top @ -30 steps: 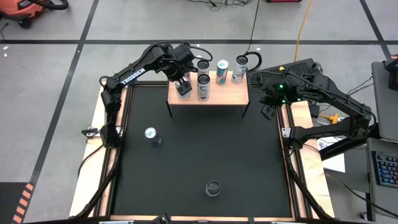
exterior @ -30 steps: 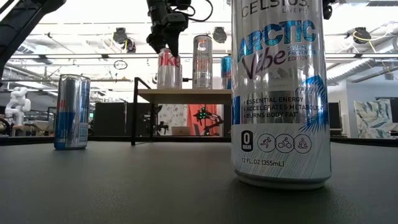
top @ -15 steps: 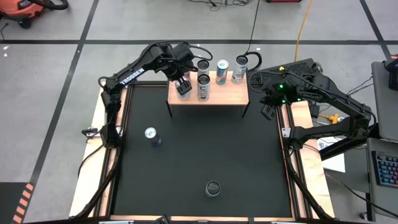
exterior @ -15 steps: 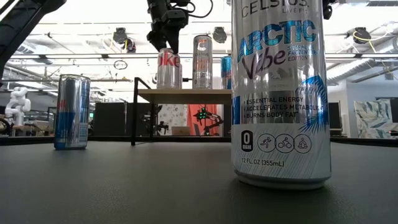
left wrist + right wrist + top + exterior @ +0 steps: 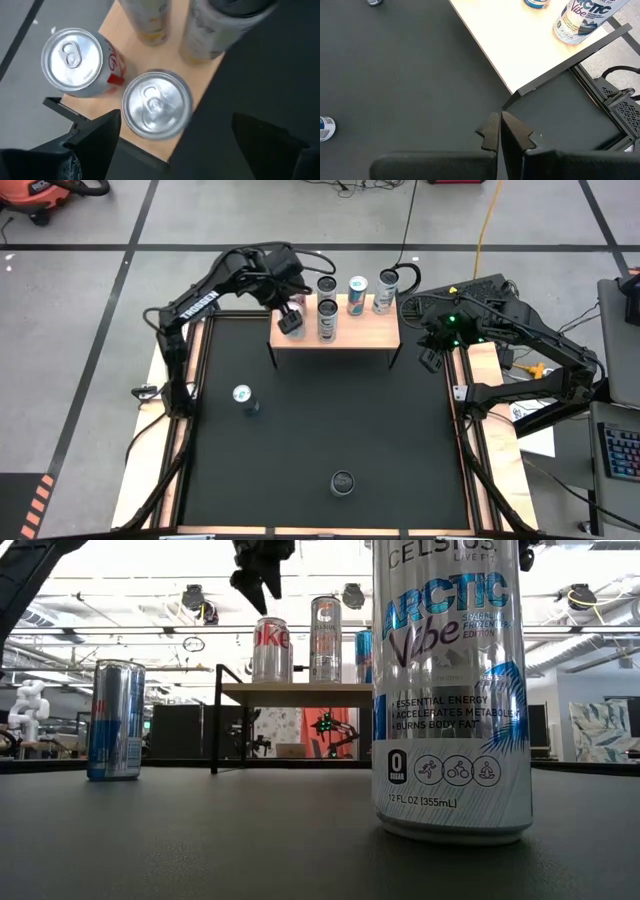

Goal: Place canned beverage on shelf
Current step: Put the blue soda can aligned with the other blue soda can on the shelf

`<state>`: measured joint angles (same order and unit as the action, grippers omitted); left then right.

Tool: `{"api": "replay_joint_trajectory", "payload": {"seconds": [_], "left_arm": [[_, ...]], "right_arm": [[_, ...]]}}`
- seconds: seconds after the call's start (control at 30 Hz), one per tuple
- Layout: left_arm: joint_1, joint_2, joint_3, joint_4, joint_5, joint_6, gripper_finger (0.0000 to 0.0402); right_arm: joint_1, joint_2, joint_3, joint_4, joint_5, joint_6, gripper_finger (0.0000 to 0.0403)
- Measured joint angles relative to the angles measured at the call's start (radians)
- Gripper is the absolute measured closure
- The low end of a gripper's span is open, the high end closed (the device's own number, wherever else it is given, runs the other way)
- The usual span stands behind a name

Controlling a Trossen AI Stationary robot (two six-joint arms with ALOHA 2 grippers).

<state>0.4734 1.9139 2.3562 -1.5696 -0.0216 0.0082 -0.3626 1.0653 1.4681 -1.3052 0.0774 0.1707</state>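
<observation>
I'm looking down on the surface (image 5: 330, 420), a big matte black square framed in pale wood, filling the middle of the high view. At its top edge, centre frame, stands the shelf (image 5: 360, 332), a low rectangle of light natural wood on thin black metal legs. My left arm reaches in from the left side of the frame, and the left gripper (image 5: 290, 317) hangs over the shelf's left end with its dark fingers spread wide and empty, above a can with a red-and-white label (image 5: 270, 648); in the wrist view that can's round silver lid and pull tab sit between the fingers. Four more slim cylinders stand on the shelf to its right. The right gripper (image 5: 499, 131) waits at the upper right of the high view beside the shelf's right end, fingers pressed together, holding nothing. Off the shelf, a blue-and-silver can (image 5: 243, 397) stands left of centre on the surface, and a tall glossy silver Celsius can (image 5: 343, 482) stands near the bottom centre.
</observation>
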Motion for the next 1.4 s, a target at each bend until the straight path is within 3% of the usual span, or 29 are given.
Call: {"api": "replay_joint_trajectory", "payload": {"seconds": [0.47,1.03,1.4], "left_arm": [[-0.051,-0.185,0.0,-0.001,0.02,-0.018,0.0026],[-0.097,-0.196,0.0,-0.002,0.019,-0.027,0.0026],[-0.096,-0.196,0.0,-0.002,0.019,-0.021,0.0026]], "right_arm": [[0.0,0.0,0.0,0.0,0.0,0.0,0.0403],[0.0,0.0,0.0,0.001,0.0,0.0,0.0403],[0.0,0.0,0.0,0.103,-0.002,0.0,0.0403]]}}
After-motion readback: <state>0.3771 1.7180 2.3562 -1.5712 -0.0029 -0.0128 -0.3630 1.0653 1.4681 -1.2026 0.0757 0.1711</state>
